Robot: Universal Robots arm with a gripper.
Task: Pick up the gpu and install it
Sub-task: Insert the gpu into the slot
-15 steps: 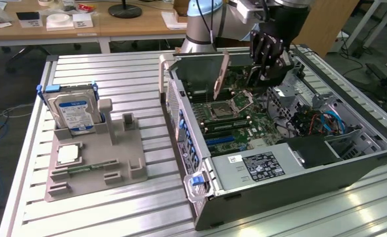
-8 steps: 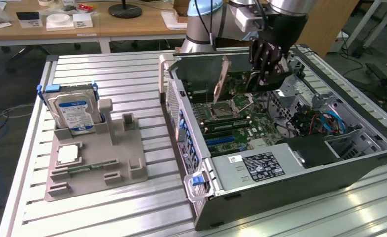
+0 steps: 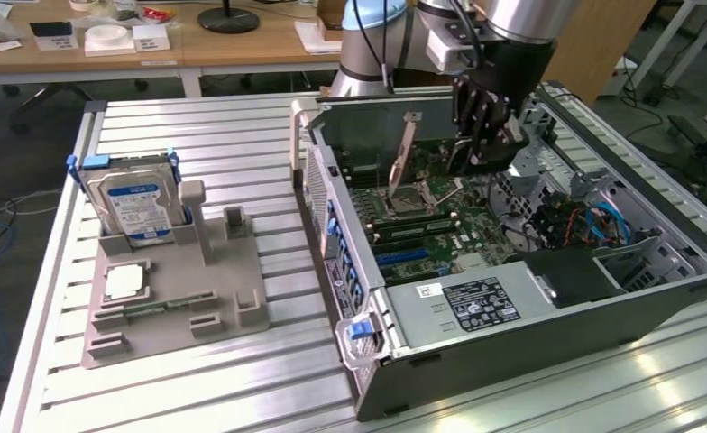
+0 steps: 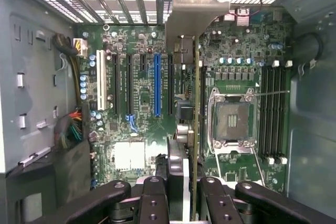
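My gripper (image 3: 486,158) hangs inside the open computer case (image 3: 329,194), above the motherboard (image 3: 432,230). In the wrist view the gripper (image 4: 184,200) is shut on the gpu (image 4: 195,129), a thin card seen edge-on between the black fingers (image 4: 153,203). The card's metal bracket (image 4: 197,3) points toward the case's rear slot openings. The gpu hovers over the board between the blue expansion slot (image 4: 157,85) and the CPU socket (image 4: 233,119). Whether its lower edge touches a slot is hidden.
On the slatted table, at the exterior view's left, a grey fixture (image 3: 227,302) holds a silver hard drive (image 3: 137,203) and a small chip (image 3: 125,281). The power supply (image 3: 486,302) sits at the case's near end. Cables (image 3: 583,225) lie at the exterior view's right.
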